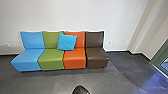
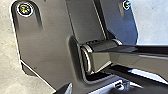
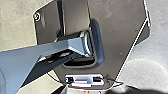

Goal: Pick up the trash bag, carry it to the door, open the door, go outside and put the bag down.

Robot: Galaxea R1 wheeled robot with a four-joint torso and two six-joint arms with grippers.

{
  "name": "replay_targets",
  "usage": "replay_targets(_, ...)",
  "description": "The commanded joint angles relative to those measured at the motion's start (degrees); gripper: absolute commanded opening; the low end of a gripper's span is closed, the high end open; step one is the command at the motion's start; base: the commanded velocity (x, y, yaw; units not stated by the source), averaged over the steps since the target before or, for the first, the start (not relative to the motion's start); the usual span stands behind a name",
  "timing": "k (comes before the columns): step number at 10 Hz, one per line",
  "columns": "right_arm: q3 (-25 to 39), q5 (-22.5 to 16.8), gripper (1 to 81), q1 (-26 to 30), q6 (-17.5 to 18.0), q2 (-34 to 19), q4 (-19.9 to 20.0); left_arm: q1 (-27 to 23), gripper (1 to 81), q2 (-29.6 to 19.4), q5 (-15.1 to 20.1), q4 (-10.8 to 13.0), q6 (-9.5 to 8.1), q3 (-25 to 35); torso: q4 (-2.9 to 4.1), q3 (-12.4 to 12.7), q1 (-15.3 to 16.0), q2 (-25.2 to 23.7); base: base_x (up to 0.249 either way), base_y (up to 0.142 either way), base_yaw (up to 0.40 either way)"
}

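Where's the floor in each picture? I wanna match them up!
Head view: the dark grey floor is in front of the row of colorful seats.
Left wrist view: the floor shows past the edges of the robot's wide dark plate.
Right wrist view: the floor is past the plate's edges too.
Shared landmark: the plate, for the two wrist views.

A broad dark-grey plate [image 2: 47,50] has angled corners and round metallic fittings [image 2: 24,9]. Silvery rings [image 2: 86,58] trim the jointed grey bar [image 2: 132,61].

Seats [image 1: 52,58] leather-like, smooth, faint sheen; cushion [image 1: 67,42] cloth-like, matt; wall [image 1: 75,15] smooth, matt.
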Motion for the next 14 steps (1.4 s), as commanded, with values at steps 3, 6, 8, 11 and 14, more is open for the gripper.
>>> replay_targets(3, 0.5, -4.1, 81.1, 1.0, -0.1, -0.9, 0.3, -1.1, 81.1, -0.1, 3.6, -0.3, -0.04, 0.6, 0.00, 0.0, 0.0, 0.0, 0.110, 0.000, 0.000)
replay_targets(6, 0.2, -4.1, 81.1, 1.0, -0.1, -0.8, 0.4, -1.1, 81.1, -0.1, 3.6, -0.2, -0.04, 0.6, 0.00, 0.0, 0.0, 0.0, 0.097, 0.000, 0.000)
replay_targets(8, 0.2, -4.1, 81.1, 1.1, -0.1, -0.8, 0.4, -1.1, 81.1, -0.1, 3.6, -0.2, -0.04, 0.6, 0.00, 0.0, 0.0, 0.0, 0.094, 0.000, 0.000)
replay_targets(11, 0.2, -4.1, 81.1, 1.1, -0.1, -0.8, 0.4, -1.1, 81.1, -0.1, 3.6, -0.2, -0.04, 0.6, 0.00, 0.0, 0.0, 0.0, 0.087, 0.000, 0.000)
replay_targets(14, 0.2, -4.1, 81.1, 1.1, 0.1, -0.8, 0.5, -1.1, 81.1, -0.2, 3.6, -0.3, -0.13, 0.6, 0.00, 0.0, 0.0, 0.0, 0.024, 0.000, 0.000)
